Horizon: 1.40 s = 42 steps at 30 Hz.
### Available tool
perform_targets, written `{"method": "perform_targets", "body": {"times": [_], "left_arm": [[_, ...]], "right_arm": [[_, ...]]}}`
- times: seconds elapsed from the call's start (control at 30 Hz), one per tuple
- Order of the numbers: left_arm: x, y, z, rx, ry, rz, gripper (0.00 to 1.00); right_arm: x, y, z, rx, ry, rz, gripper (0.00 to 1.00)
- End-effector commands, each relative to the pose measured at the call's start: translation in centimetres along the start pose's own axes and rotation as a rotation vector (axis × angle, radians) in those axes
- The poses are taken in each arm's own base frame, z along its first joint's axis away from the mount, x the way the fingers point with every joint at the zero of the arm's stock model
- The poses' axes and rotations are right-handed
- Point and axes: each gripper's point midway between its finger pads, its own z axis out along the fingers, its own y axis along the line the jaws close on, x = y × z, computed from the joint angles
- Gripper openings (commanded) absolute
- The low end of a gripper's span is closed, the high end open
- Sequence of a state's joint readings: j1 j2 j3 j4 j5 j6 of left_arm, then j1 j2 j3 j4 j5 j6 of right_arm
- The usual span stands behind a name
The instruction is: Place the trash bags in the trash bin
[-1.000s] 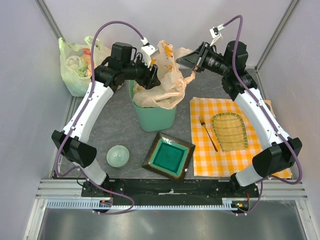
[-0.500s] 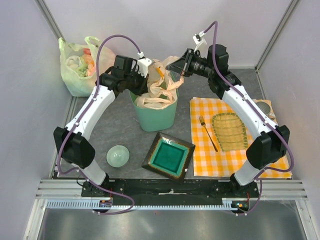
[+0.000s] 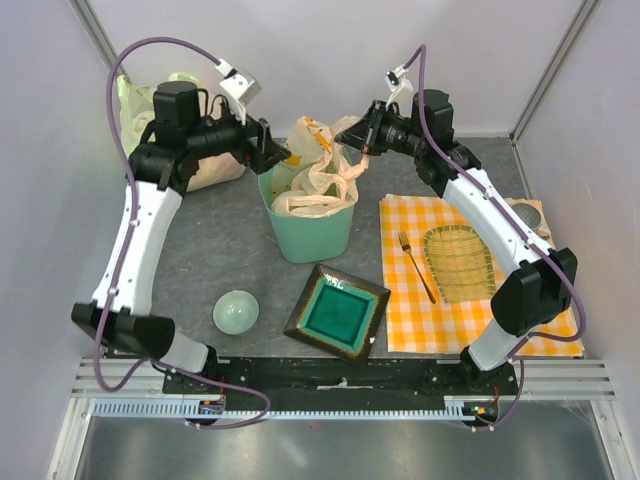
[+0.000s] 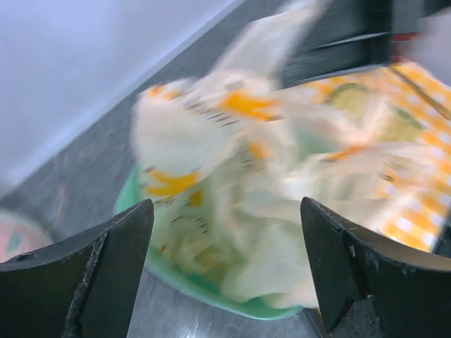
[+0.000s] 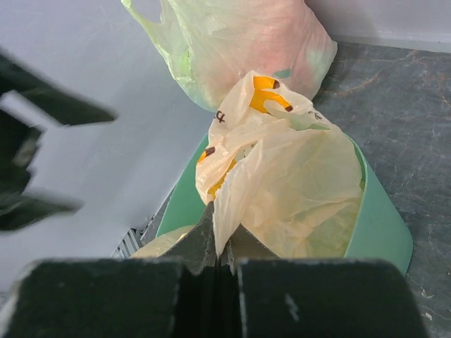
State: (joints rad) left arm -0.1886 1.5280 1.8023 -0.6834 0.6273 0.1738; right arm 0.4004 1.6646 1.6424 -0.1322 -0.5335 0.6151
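Note:
The peach-cream trash bag (image 3: 318, 172) with yellow-orange prints sits bunched in the mint-green trash bin (image 3: 310, 232), its top standing above the rim. My right gripper (image 3: 358, 140) is shut on a fold of the bag above the bin's right rim; the right wrist view shows the film pinched between the fingertips (image 5: 224, 243), with the bag (image 5: 296, 176) and the bin (image 5: 377, 225) beyond. My left gripper (image 3: 278, 155) is open and empty at the bin's left rim. In the left wrist view the blurred bag (image 4: 239, 176) and bin rim (image 4: 183, 282) lie between the spread fingers.
A yellow-green stuffed bag (image 3: 215, 170) stands at the back left corner behind my left arm. A pale green bowl (image 3: 236, 311) and a teal square dish (image 3: 337, 311) lie in front of the bin. An orange checked cloth (image 3: 470, 310) with a fork (image 3: 416, 266) and a woven basket (image 3: 459, 263) lies right.
My left gripper has let go of the bag and drawn back left, jaws open. My right gripper has come down toward the bin with the bag. The bag has sunk deeper into the bin.

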Motion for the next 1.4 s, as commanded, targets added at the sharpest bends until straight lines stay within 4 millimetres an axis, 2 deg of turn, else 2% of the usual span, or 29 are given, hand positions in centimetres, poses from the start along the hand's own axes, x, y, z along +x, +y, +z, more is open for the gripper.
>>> {"method": "perform_targets", "body": {"times": [0.0,0.03,0.07,0.13,0.17,0.23,0.27,0.33,0.47,0.57,0.6,0.67,0.73,0.8,0.83,0.87,0.9,0.93,0.97,1.03,1.07,1.1,1.13,1.17,1.2,1.23,1.27,1.3,1.37], "left_arm": [[-3.7,-11.5,-3.4,0.328,-0.106,0.235,0.93],[-3.1,-11.8,-3.0,0.316,-0.089,0.272,0.93],[-2.2,-13.4,-2.4,0.345,-0.068,0.294,0.93],[-1.1,-13.8,-1.3,0.322,-0.035,0.338,0.94],[-0.7,-15.3,-0.8,0.353,-0.021,0.354,0.93],[0.5,-15.9,0.7,0.334,0.033,0.384,0.94],[0.9,-17.0,1.4,0.342,0.046,0.395,0.94],[1.4,-16.4,3.0,0.282,0.073,0.344,0.94],[1.7,-15.0,4.7,0.168,0.096,0.299,0.9],[2.1,-13.8,5.1,0.093,0.109,0.302,0.82],[1.9,-13.5,5.0,0.079,0.099,0.306,0.76],[1.7,-13.0,4.4,0.048,0.086,0.313,0.7],[1.7,-13.2,3.8,0.055,0.071,0.298,0.57],[0.6,-12.6,2.1,0.047,0.024,0.271,0.37],[0.5,-12.6,1.5,0.065,0.007,0.238,0.31],[-0.4,-11.4,-0.2,0.043,-0.032,0.212,0.27],[-0.5,-11.4,-1.0,0.065,-0.05,0.167,0.17],[0.1,-10.7,-1.4,0.048,-0.042,0.133,0.12],[-0.3,-9.3,-3.2,0.011,-0.068,0.106,0.08],[1.1,-8.4,-4.2,0.005,-0.05,0.031,0.05],[1.7,-6.7,-5.1,-0.041,-0.045,-0.008,0.04],[1.9,-6.8,-6.2,-0.037,-0.058,-0.04,0.02],[3.1,-6.0,-6.5,-0.062,-0.041,-0.073,0.02],[3.9,-4.4,-7.3,-0.115,-0.034,-0.107,0.02],[4.1,-4.3,-8.3,-0.128,-0.045,-0.119,0.02],[5.3,-3.9,-8.5,-0.138,-0.028,-0.148,0.02],[5.7,-3.1,-9.3,-0.167,-0.034,-0.167,0.02],[6.3,-3.0,-9.5,-0.17,-0.026,-0.173,0.02],[8.2,-2.3,-9.8,-0.217,0.005,-0.198,0.02]], "right_arm": [[-3.5,4.6,-2.2,-0.084,-0.089,-0.069,0.0],[-3.5,4.6,-2.3,-0.085,-0.087,-0.066,0.0],[-3.5,4.8,-2.4,-0.09,-0.088,-0.066,0.0],[-3.1,4.8,-2.4,-0.091,-0.076,-0.056,0.0],[-3.1,5.0,-2.6,-0.094,-0.075,-0.059,0.0],[-2.8,5.1,-2.7,-0.095,-0.069,-0.054,0.0],[-2.7,5.2,-2.8,-0.095,-0.068,-0.053,0.0],[-2.4,5.2,-2.8,-0.094,-0.062,-0.052,0.0],[-2.3,5.5,-3.1,-0.096,-0.065,-0.052,0.0],[-2.2,5.5,-3.2,-0.094,-0.062,-0.05,0.0],[-2.2,5.6,-3.2,-0.094,-0.063,-0.054,0.0],[-2.2,5.5,-3.3,-0.091,-0.061,-0.064,0.0],[-2.0,5.5,-3.4,-0.09,-0.058,-0.068,0.0],[-2.1,5.5,-3.7,-0.085,-0.056,-0.088,0.0],[-2.1,5.6,-3.8,-0.085,-0.053,-0.097,0.0],[-2.1,5.5,-4.0,-0.077,-0.048,-0.101,0.0],[-2.2,5.4,-4.3,-0.071,-0.048,-0.121,0.0],[-2.2,5.2,-4.5,-0.064,-0.045,-0.126,0.0],[-2.0,5.2,-5.0,-0.056,-0.038,-0.13,0.0],[-1.8,4.4,-5.5,-0.042,-0.021,-0.149,0.0],[-1.3,4.0,-6.1,-0.027,0.002,-0.148,0.0],[-0.9,3.1,-6.5,-0.011,0.02,-0.148,0.0],[-0.5,2.9,-7.0,-0.012,0.037,-0.188,0.0],[0.3,2.2,-7.5,0.01,0.07,-0.183,0.0],[1.2,1.1,-7.8,0.029,0.096,-0.178,0.0],[1.6,0.7,-8.3,0.031,0.109,-0.215,0.0],[2.5,0.2,-8.6,0.043,0.136,-0.21,0.0],[3.6,-1.0,-8.8,0.06,0.164,-0.205,0.0],[4.9,-2.0,-9.0,0.069,0.193,-0.227,0.0]]}}
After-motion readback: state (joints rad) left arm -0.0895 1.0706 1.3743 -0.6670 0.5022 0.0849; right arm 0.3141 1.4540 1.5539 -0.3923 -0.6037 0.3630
